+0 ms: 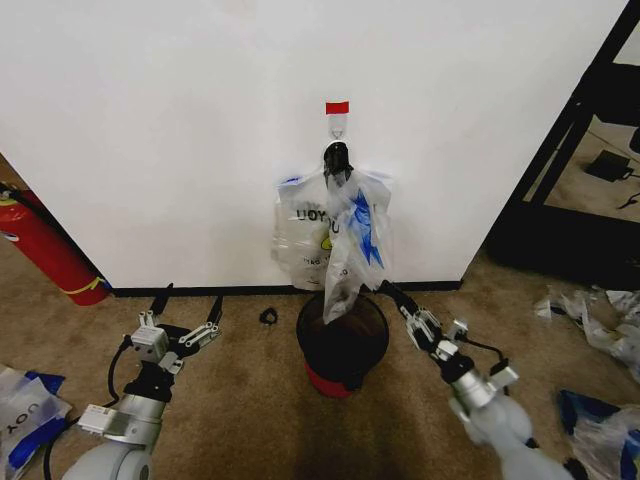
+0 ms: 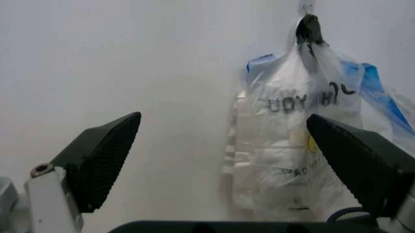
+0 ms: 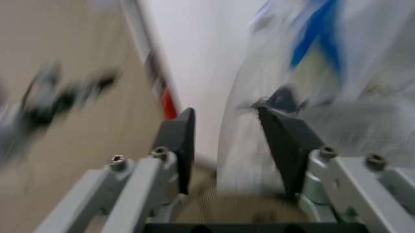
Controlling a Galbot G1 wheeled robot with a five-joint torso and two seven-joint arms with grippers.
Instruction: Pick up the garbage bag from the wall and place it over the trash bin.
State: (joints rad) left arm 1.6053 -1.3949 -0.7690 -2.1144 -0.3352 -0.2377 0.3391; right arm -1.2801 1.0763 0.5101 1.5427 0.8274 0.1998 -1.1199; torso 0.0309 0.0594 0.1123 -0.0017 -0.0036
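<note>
Translucent plastic of the garbage bag point(image 1: 355, 245) is hanging long-axis vertical from the wall point(image 1: 200, 120) over the trash bin point(image 1: 343, 340), lying at ten o'clock of the nearer, open-jawed right end effector point(image 1: 392, 295), while the open left end effector point(image 1: 185, 315) is idling.

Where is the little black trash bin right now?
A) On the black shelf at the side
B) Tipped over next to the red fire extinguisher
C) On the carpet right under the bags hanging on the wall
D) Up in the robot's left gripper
C: the trash bin stands upright on the carpet against the wall, directly below the garbage bag, whose lower end hangs down to its rim.
</note>
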